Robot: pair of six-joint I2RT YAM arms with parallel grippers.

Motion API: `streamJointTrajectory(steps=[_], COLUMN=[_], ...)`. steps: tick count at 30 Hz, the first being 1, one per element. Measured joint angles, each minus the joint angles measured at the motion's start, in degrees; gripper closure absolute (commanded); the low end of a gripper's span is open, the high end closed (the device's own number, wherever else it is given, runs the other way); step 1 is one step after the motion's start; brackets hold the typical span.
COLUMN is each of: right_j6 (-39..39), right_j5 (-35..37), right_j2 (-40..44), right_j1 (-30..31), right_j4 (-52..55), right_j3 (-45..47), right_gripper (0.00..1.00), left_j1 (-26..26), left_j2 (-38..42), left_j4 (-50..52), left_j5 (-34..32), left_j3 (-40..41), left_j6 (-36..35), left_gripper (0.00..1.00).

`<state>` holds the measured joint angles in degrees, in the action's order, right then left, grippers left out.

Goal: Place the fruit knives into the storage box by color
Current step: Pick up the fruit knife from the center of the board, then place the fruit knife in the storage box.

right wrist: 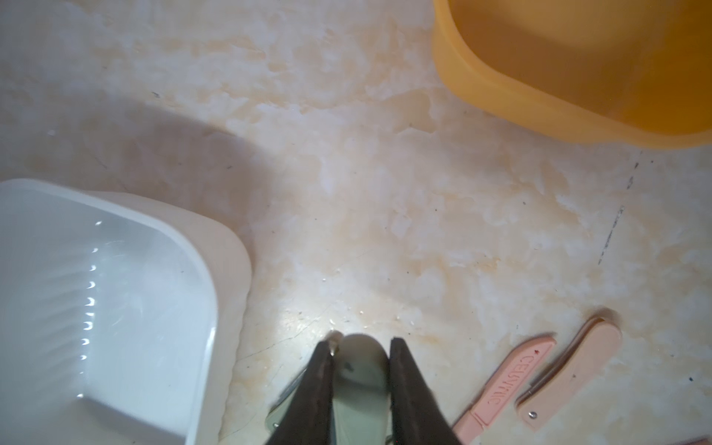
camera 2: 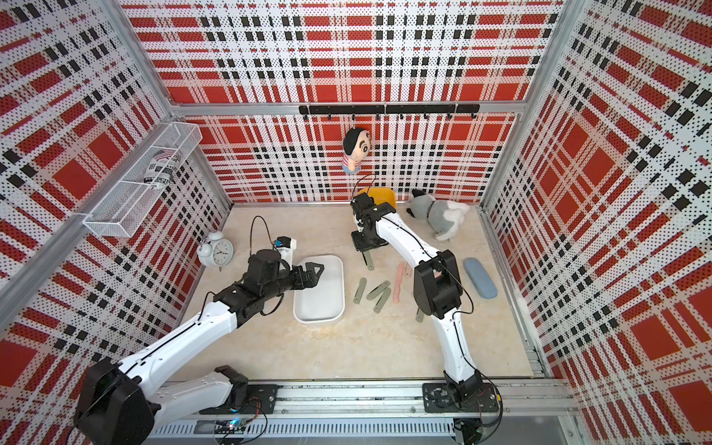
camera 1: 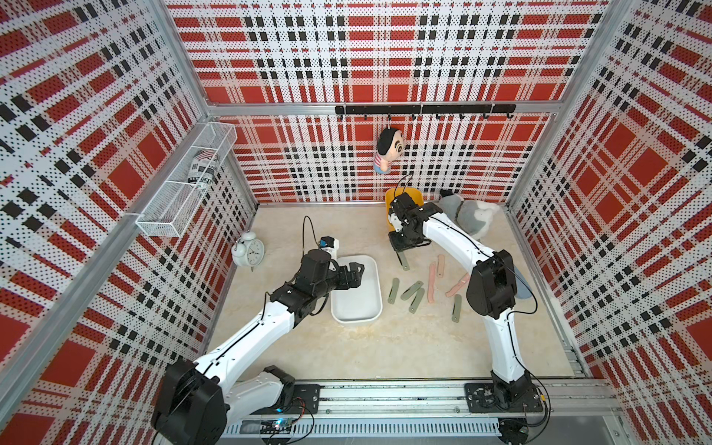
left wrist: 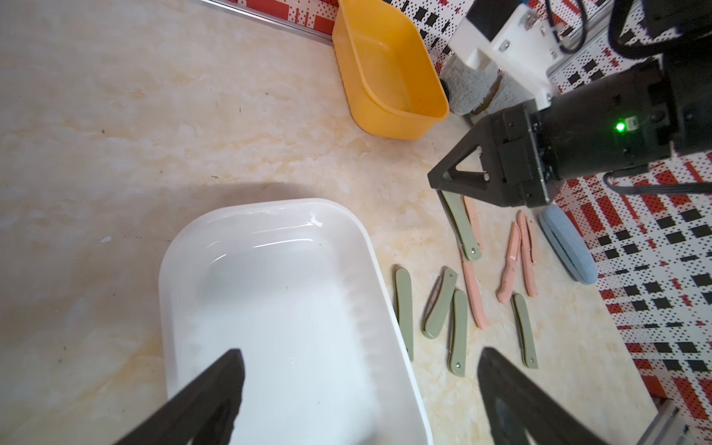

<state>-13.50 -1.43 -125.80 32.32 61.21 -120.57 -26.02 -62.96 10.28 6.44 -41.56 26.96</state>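
Two grippers show in both top views. The right gripper [camera 1: 398, 252] is clamped on one green fruit knife [camera 1: 403, 264], which points down from it toward the table [camera 1: 346, 346]. The left gripper [camera 2: 315, 274] stands wide apart over the white storage box [camera 2: 342, 289].

From the left wrist, loose green knives [left wrist: 403, 304] lie on the table just beside that box, ahead of the spread gripper.

From the right wrist, the held knife sits between the dark fingers [right wrist: 314, 385]. Pink fruit knives [right wrist: 512, 379] lie near them, and the yellow storage box [right wrist: 539, 100] is farther ahead.
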Motion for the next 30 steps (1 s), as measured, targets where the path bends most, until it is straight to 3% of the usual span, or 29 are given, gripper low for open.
streamJointTrajectory(steps=[6,17,30], right_j6=[-1.5,-4.7,-10.0], right_j5=[-0.7,-4.4,-9.7], right_j2=[1.8,1.9,-2.0], right_j1=[4.5,13.7,16.7], right_j4=[1.0,0.4,-8.5], right_j3=[-3.0,-5.4,1.2], right_gripper=[0.76,0.76,0.76], left_j1=[3.6,3.7,-2.4], left_j2=[6.0,12.8,19.9], left_j4=[1.1,3.9,7.8], left_j5=[4.3,7.6,4.9], left_j3=[3.7,4.7,9.0], left_j6=[1.4,5.4,12.5], left_gripper=[0.03,0.03,0.03])
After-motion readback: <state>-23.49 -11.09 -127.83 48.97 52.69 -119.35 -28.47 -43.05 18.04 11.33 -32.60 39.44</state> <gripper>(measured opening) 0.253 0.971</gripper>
